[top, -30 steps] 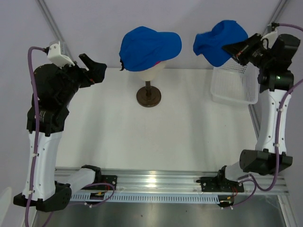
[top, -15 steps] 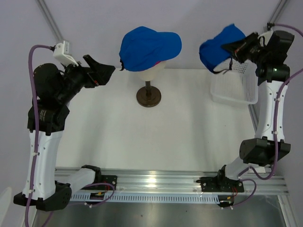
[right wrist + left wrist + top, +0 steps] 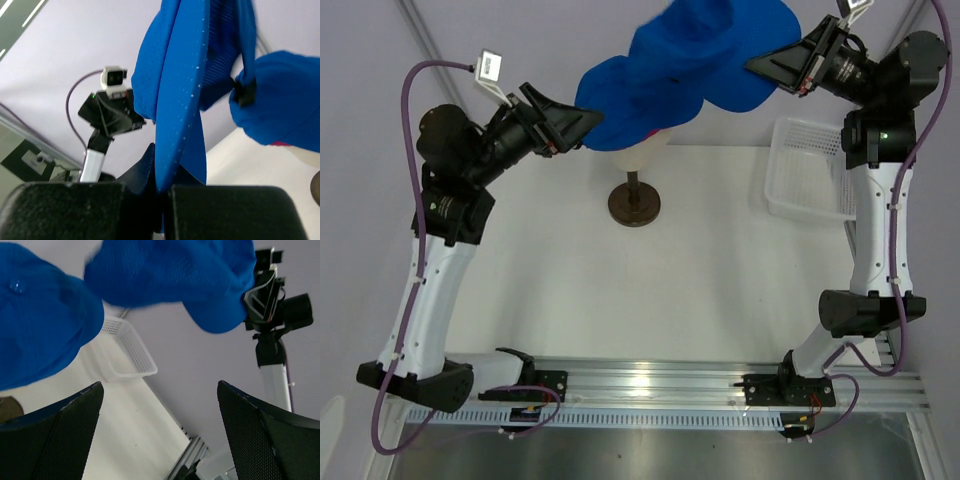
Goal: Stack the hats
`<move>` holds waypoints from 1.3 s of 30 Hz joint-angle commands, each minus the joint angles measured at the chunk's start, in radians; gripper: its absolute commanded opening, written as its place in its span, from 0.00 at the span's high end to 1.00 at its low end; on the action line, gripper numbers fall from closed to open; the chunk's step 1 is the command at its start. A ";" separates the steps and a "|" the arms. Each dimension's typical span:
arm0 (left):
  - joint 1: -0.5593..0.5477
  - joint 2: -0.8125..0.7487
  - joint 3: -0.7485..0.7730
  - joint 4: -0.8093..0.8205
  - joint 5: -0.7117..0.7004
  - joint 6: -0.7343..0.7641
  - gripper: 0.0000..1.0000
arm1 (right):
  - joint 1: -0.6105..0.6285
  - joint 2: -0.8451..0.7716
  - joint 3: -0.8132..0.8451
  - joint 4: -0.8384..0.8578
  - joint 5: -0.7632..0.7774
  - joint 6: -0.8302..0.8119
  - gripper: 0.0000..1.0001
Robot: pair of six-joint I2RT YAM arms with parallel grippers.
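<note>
Top external view: right gripper (image 3: 760, 68) clamped on the edge of a blue cap (image 3: 725, 45), holding it high over the head (image 3: 642, 158).
This cap hangs above and partly in front of a second blue cap (image 3: 615, 112) seated on the head; a pink sliver (image 3: 286, 144) shows under the seated one. The left gripper (image 3: 585, 122), fingers spread wide, sits just beside the seated cap's left side. A basket (image 3: 810, 185) stands on the surface (image 3: 620, 290) at right.
</note>
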 commanded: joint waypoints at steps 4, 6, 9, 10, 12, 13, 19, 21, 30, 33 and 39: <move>-0.030 0.074 0.017 0.097 -0.022 -0.079 0.06 | 0.096 -0.068 -0.102 0.084 -0.104 0.027 1.00; -0.030 0.040 -0.011 0.086 -0.047 -0.072 0.06 | 0.119 -0.088 -0.104 0.060 -0.105 -0.003 1.00; -0.030 -0.030 -0.095 0.078 -0.093 -0.055 0.05 | 0.174 -0.104 -0.109 0.031 -0.108 -0.007 1.00; -0.030 -0.047 -0.143 0.078 -0.097 -0.052 0.05 | 0.205 -0.106 -0.109 0.034 -0.117 -0.007 1.00; -0.030 -0.075 -0.181 0.057 -0.111 -0.050 0.05 | 0.234 -0.115 -0.112 0.026 -0.123 -0.012 1.00; -0.030 -0.109 -0.212 0.040 -0.148 -0.049 0.05 | 0.260 -0.120 -0.113 0.024 -0.127 -0.023 1.00; 0.017 -0.268 -0.294 -0.112 -0.274 0.117 0.04 | 0.325 -0.254 -0.283 -0.164 -0.140 -0.196 1.00; 0.040 -0.340 -0.300 -0.191 -0.335 0.193 0.02 | 0.338 -0.307 -0.372 -0.176 -0.149 -0.222 1.00; 0.070 -0.361 -0.490 -0.209 -0.116 0.346 0.05 | 0.484 -0.379 -0.463 -0.505 -0.091 -0.512 1.00; 0.070 -0.338 -0.612 -0.148 -0.076 0.332 0.07 | 0.515 -0.365 -0.452 -0.493 -0.100 -0.518 1.00; 0.103 -0.290 -0.675 -0.088 -0.033 0.313 0.07 | 0.535 -0.313 -0.397 -0.607 -0.076 -0.613 1.00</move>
